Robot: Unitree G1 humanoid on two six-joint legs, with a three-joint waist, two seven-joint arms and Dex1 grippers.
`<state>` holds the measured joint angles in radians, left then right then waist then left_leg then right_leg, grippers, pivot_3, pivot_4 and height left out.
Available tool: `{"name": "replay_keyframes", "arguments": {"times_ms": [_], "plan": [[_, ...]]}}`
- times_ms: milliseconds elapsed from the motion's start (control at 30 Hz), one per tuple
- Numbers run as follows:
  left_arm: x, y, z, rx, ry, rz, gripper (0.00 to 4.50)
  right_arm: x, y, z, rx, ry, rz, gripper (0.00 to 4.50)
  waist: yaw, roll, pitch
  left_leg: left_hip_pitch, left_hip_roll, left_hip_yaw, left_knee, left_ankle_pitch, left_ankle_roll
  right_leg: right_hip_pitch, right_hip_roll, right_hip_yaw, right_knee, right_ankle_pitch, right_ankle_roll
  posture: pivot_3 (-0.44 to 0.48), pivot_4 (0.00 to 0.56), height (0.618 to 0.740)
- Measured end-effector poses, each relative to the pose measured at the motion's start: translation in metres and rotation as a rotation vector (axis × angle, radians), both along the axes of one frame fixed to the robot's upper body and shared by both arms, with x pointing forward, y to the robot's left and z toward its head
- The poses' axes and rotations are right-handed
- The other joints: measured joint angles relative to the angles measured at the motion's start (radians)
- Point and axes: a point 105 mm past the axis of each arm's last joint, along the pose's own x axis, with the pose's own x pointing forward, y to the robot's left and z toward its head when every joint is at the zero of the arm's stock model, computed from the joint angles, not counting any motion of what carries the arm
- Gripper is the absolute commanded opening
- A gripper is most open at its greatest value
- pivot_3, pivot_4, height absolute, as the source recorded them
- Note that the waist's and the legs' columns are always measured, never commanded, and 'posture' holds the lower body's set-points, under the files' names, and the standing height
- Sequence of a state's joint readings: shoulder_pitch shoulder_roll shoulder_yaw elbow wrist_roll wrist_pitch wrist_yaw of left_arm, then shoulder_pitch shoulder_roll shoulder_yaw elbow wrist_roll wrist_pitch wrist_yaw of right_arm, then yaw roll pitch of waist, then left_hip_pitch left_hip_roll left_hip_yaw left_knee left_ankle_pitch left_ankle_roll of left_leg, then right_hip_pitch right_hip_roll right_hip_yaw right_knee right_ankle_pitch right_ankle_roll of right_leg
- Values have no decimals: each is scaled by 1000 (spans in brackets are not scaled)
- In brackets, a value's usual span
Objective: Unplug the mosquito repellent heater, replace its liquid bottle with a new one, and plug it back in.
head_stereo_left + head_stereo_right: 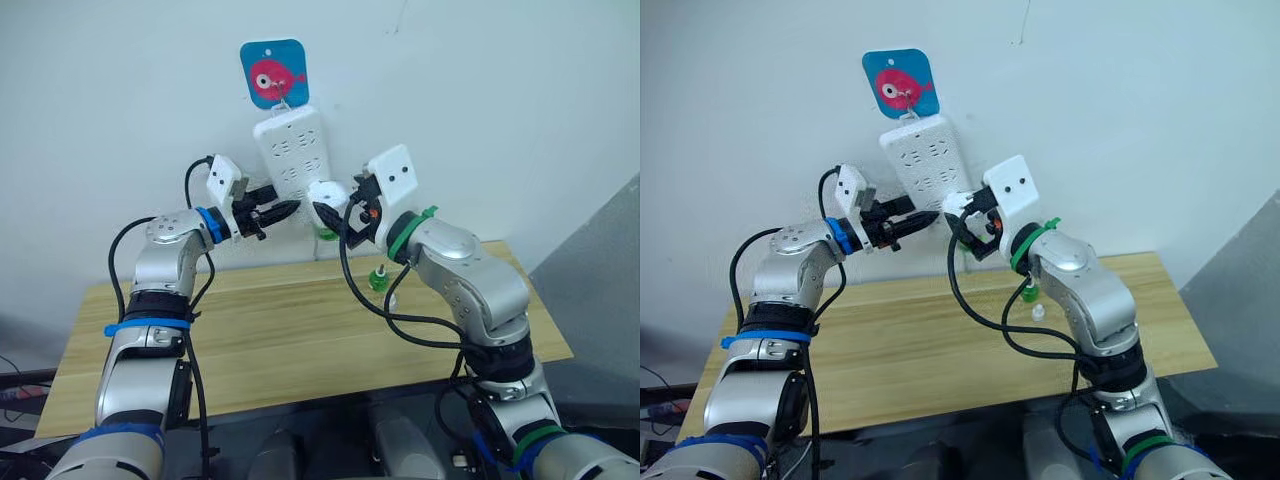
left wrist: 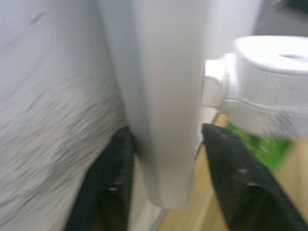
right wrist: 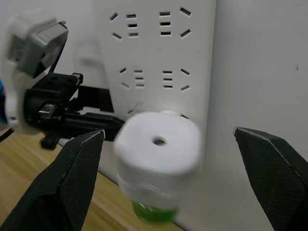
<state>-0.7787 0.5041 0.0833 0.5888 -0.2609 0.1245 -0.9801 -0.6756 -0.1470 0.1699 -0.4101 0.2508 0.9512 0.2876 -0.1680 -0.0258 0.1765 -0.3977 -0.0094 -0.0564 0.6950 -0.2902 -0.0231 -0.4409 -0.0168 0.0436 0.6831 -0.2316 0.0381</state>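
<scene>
Mosquito repellent heater (image 3: 158, 144): white, green liquid bottle (image 3: 153, 213) beneath, plugged into the lower end of the white power strip (image 1: 291, 150) hanging on the pale wall (image 1: 500, 100) under a blue fish hook plate (image 1: 273, 72). Right gripper (image 3: 168, 163): jaws spread wide either side of the heater, not touching; left gripper (image 2: 163, 163): jaws straddling the strip's lower edge. Wooden table (image 1: 280, 340) below, bearing a second green bottle (image 1: 379, 279).

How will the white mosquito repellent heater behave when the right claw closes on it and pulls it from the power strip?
The mosquito repellent heater looks like rigid plastic, so it should not deform. Its rounded, smooth sides may slip between the open right claw fingers. The green bottle hanging beneath probably makes it bottom-heavy, so it may tilt once free of the power strip.
</scene>
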Motion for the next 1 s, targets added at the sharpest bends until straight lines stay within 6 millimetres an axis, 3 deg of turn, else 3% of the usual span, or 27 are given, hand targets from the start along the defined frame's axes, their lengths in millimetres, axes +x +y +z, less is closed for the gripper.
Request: {"name": "replay_keyframes", "arguments": {"times_ms": [133, 200, 333, 433, 533, 633, 767, 833, 1000], "plan": [[-2, 1, -4, 46, -30, -4, 4376, -5, -4, -2, -22, -2, 20, 4500, 2, 0, 0, -1, 0, 0, 0, 0, 0, 0, 0, 0, -1, 0, 0, -150, 131, 733], [-4, 7, -6, 72, -38, 10, 4376, -8, -7, -4, -37, -1, 33, 4500, 0, 0, 0, 0, 0, 1, 1, 0, 0, 0, 0, 0, 0, 1, -1, -140, 135, 733], [-14, 43, -5, 113, -63, 122, 4376, -18, -14, -4, -77, -37, 88, 4500, 0, 0, 0, 1, 3, -1, 0, 0, 0, 0, 2, -1, 0, 1, -1, -105, 145, 733], [-32, 62, -1, 135, -94, 162, 4406, -28, -15, -6, -86, -62, 143, 3871, 7, 0, 0, 0, 3, -2, -2, 0, 0, 0, 2, -1, -2, 1, -1, -79, 151, 733], [-56, 65, -5, 158, -94, 152, 4406, -33, -17, -11, -100, -58, 173, 2788, 23, 0, 0, 0, 2, 0, -2, 0, 0, 0, 0, 0, -3, 1, -1, -52, 155, 733], [-82, 61, -9, 170, -83, 127, 4406, -37, -13, -12, -95, -69, 198, 1772, 44, 0, 1, 0, 2, 0, -2, 0, 0, 1, -2, 0, -3, 1, -1, -28, 156, 733], [-120, 36, -13, 163, -61, 24, 4406, -41, 0, -18, -92, -72, 240, 226, 75, 0, 1, 1, 2, 0, -2, 0, 0, 1, -2, -1, -3, 1, -2, -4, 153, 733], [-146, 17, -19, 162, -26, -79, 4406, -40, 4, -24, -95, -67, 243, 59, 86, 0, 1, 1, 2, 1, -2, 0, 0, 1, -2, -1, -4, 0, -2, -2, 153, 733], [-169, -7, -13, 128, -27, -170, 4406, -31, 11, -35, -99, -53, 226, 59, 116, 0, 1, 4, 2, 2, -2, 0, 0, 4, -1, -3, -4, 0, -2, 6, 150, 733]]}}
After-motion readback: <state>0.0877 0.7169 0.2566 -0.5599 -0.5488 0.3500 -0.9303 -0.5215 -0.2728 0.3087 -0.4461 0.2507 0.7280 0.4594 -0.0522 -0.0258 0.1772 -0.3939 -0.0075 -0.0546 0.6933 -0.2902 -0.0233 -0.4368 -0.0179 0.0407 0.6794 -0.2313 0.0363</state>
